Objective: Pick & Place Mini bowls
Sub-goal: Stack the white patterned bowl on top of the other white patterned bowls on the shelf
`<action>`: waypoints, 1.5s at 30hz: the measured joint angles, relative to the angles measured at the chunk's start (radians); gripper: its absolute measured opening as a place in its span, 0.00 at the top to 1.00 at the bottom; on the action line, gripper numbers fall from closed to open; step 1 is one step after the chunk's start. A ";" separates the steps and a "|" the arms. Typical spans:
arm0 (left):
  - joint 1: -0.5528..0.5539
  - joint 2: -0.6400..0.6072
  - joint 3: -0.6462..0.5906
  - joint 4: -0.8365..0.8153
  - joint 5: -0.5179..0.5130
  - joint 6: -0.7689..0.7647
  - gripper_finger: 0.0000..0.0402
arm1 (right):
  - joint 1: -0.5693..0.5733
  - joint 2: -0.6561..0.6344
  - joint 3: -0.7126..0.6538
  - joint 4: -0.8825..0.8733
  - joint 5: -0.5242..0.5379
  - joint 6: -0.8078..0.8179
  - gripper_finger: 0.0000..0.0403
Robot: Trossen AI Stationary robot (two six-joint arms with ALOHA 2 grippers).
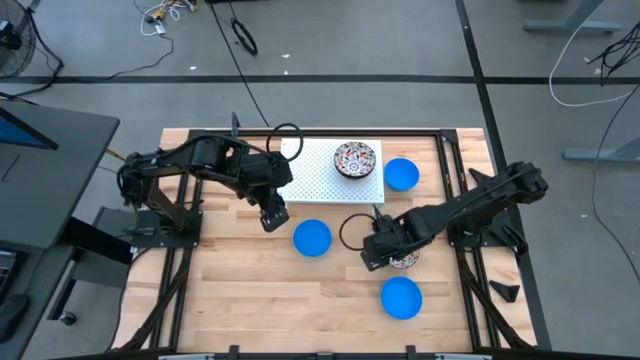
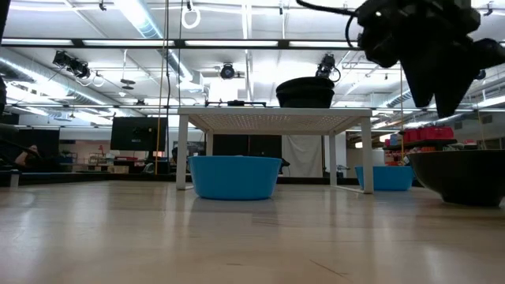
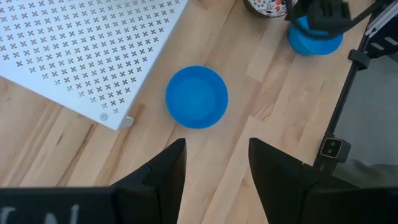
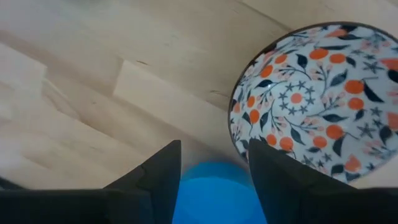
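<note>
With jaws spread and empty, the right gripper [image 1: 376,256] hovers lower right of centre beside a floral bowl [image 1: 404,260], apparently starting a pick; next it must straddle the rim, while the left gripper [image 1: 274,216], also spread, waits near a blue bowl [image 1: 312,238].

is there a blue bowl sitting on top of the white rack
No, on the white perforated rack is a stack of bowls, the top one floral patterned; the nearest blue bowl sits on the table beside the rack.

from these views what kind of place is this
Likely a robotics lab or workshop: a wooden table with two mounted arms, loose cables across the grey floor, and open ceiling strip lights.
</note>
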 joint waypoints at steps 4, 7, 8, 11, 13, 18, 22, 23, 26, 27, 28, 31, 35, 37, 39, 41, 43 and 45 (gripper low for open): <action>0.000 0.000 0.000 0.000 -0.001 0.000 0.55 | 0.000 0.059 -0.003 0.005 0.007 -0.049 0.53; 0.000 0.000 0.000 0.000 -0.001 0.000 0.55 | 0.000 0.103 -0.003 0.006 0.037 -0.089 0.53; 0.000 0.000 0.000 0.000 -0.001 0.000 0.55 | 0.000 0.117 -0.003 0.006 0.043 -0.098 0.53; 0.000 0.000 0.000 0.000 -0.001 -0.001 0.55 | 0.000 0.158 -0.003 0.008 0.051 -0.124 0.53; 0.000 0.000 0.000 0.000 -0.001 -0.001 0.55 | 0.000 0.178 -0.003 0.010 0.052 -0.133 0.53; 0.000 0.000 0.000 0.000 -0.002 -0.003 0.55 | 0.000 0.199 -0.005 0.011 0.070 -0.137 0.53; 0.000 0.000 0.000 0.000 -0.001 -0.002 0.55 | 0.000 0.198 -0.025 0.015 0.068 -0.113 0.57; 0.000 0.000 0.000 0.000 -0.001 -0.002 0.55 | 0.000 0.198 -0.030 0.016 0.059 -0.113 0.59; 0.000 0.000 0.000 0.000 -0.001 -0.002 0.55 | 0.000 0.198 -0.054 0.021 0.023 -0.096 0.64; 0.000 0.000 0.000 0.000 -0.002 -0.002 0.55 | 0.000 0.198 -0.061 0.021 0.015 -0.084 0.66; 0.000 0.000 0.000 0.000 -0.001 -0.002 0.55 | 0.000 0.198 -0.068 0.022 0.004 -0.077 0.68; 0.000 0.000 0.000 0.000 -0.001 -0.002 0.55 | 0.000 0.198 -0.075 0.021 -0.015 -0.078 0.73; 0.001 0.000 0.000 0.000 -0.001 0.000 0.55 | 0.003 0.192 -0.074 0.033 -0.018 -0.091 0.82; 0.001 0.000 0.000 0.000 -0.001 0.000 0.55 | 0.003 0.191 -0.073 0.032 -0.017 -0.093 0.87; 0.001 0.000 0.000 0.000 -0.001 0.000 0.55 | 0.003 0.188 -0.072 0.026 -0.016 -0.099 0.90; 0.001 0.000 0.000 0.000 -0.001 0.000 0.55 | 0.003 0.186 -0.069 0.020 -0.015 -0.112 0.93; 0.001 0.000 0.000 0.000 -0.002 0.000 0.55 | 0.004 0.181 -0.061 -0.002 -0.015 -0.129 0.95; 0.001 0.000 0.000 0.000 -0.002 0.000 0.55 | 0.004 0.183 -0.041 -0.044 -0.012 -0.153 0.96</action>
